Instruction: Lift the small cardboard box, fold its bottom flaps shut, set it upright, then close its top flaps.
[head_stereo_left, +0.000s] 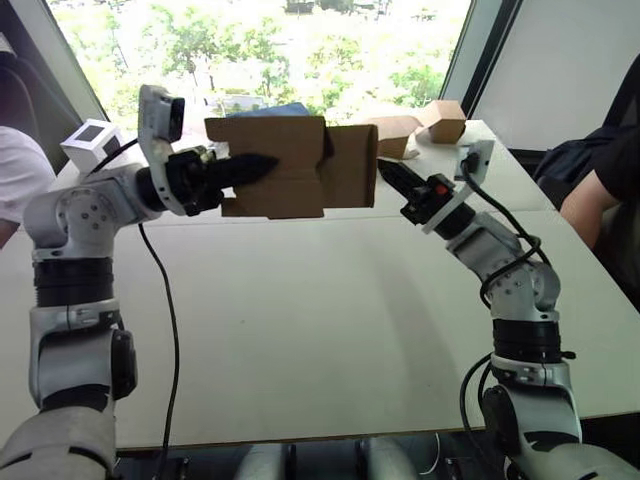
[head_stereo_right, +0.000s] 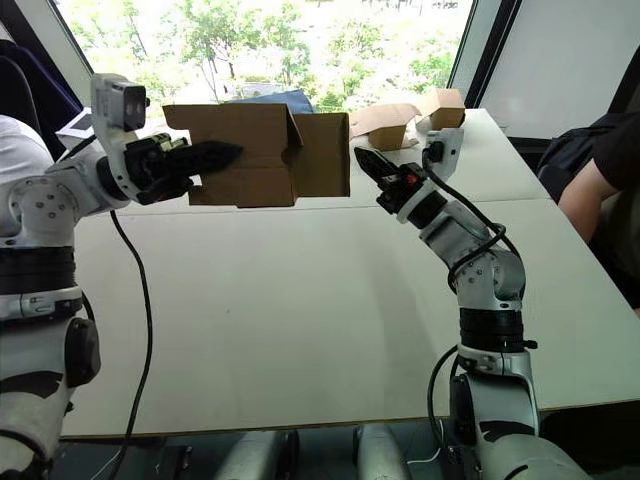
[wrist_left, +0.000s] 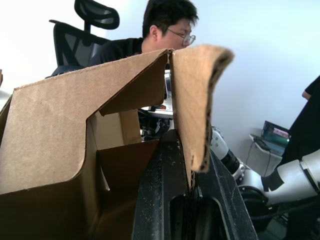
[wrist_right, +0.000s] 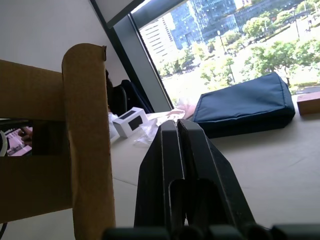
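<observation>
Small cardboard box (head_stereo_left: 290, 165) midair, left pincer (head_stereo_left: 262, 164) clamped on its wall, right pincer (head_stereo_left: 384, 168) closed, empty, just beside it.

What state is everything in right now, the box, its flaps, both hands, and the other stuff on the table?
small cardboard box: lifted off the table, held on its side.
Flaps: open, not folded shut.
Left hand: shut on a panel of the small cardboard box.
Right hand: shut, empty, beside the box's end.
Second cardboard box: lying on the table, flaps open.
Dark blue pouch: lying flat.
White cube: resting on the table.
</observation>
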